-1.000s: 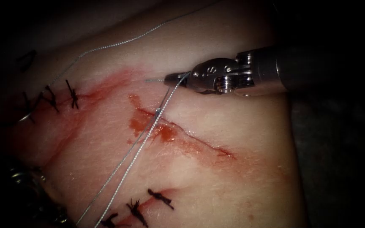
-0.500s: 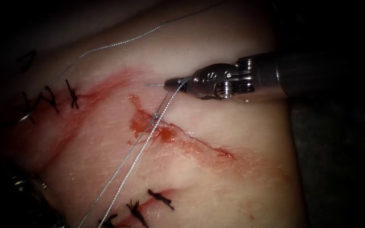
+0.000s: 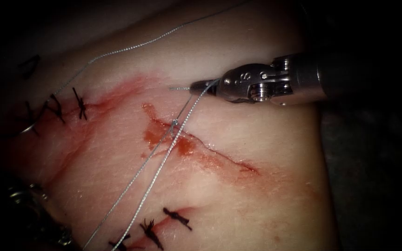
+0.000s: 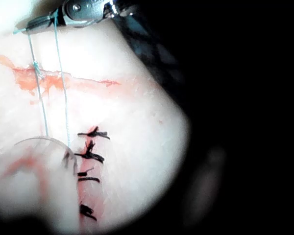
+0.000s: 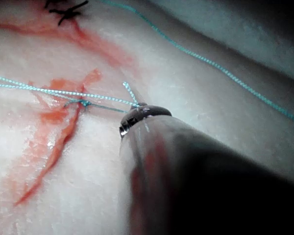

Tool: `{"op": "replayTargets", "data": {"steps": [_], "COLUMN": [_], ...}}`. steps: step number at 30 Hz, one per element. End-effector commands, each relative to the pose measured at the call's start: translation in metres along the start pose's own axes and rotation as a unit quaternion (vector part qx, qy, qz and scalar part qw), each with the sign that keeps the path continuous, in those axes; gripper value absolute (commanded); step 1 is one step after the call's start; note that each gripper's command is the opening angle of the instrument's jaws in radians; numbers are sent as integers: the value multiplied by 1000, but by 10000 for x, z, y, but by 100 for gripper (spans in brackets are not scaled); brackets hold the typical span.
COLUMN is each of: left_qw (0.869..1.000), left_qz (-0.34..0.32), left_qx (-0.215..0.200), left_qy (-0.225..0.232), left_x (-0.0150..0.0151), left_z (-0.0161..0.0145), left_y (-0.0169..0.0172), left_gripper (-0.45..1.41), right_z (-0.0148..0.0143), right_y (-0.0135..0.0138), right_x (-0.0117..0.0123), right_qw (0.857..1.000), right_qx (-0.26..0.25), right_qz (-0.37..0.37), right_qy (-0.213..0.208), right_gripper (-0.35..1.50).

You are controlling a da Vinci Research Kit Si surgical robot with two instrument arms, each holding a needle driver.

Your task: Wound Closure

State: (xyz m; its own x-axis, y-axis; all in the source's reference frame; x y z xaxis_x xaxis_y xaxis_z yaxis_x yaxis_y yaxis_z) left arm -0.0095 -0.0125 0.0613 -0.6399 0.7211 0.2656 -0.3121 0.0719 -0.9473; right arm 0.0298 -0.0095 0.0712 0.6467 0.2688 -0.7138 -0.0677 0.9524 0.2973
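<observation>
While the right arm's tool point(image 3: 196, 86) reaches in from the right with its jaws clamped on the thread point(image 3: 161, 148), a short cut end point(image 3: 178, 88) pokes out past the tips toward the left. Two strands run from the jaws down across the cut point(image 3: 210, 151) in the tissue point(image 3: 257, 186), one with a small knot point(image 3: 174, 122) right at the cut's edge beside the red fluid point(image 3: 182, 146) (I cannot make out the needle). The strands leave view at the bottom, near the dark finished stitches point(image 3: 164, 223).

Pale tissue point(image 3: 266, 153), red fluid point(image 3: 182, 146), black stitches point(image 3: 177, 217).
</observation>
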Motion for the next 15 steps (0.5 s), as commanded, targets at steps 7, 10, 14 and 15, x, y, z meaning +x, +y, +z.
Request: {"op": "replayTargets", "data": {"steps": [7,10,14,15], "left_qw": [980,962,926,916], "left_qz": [49,49,54,57], "left_qx": [-44,-74,-134,-149], "left_qy": [188,260,348,369], "left_x": [92,125,161,168], "left_z": [-55,-71,-83,-84], "left_y": [40,47,47,46], "left_gripper": [-45,-45,-45,-45], "right_z": [-14,-21,-24,-25], "right_y": [-16,-21,-34,-38], "right_x": [41,51,57,57], "right_qw": [1000,1000,1000,1000], "right_qx": [4,0,2,2], "right_qz": [-28,-27,-26,-27], "right_qy": [7,8,9,9], "right_gripper": [104,108,101,98]}}
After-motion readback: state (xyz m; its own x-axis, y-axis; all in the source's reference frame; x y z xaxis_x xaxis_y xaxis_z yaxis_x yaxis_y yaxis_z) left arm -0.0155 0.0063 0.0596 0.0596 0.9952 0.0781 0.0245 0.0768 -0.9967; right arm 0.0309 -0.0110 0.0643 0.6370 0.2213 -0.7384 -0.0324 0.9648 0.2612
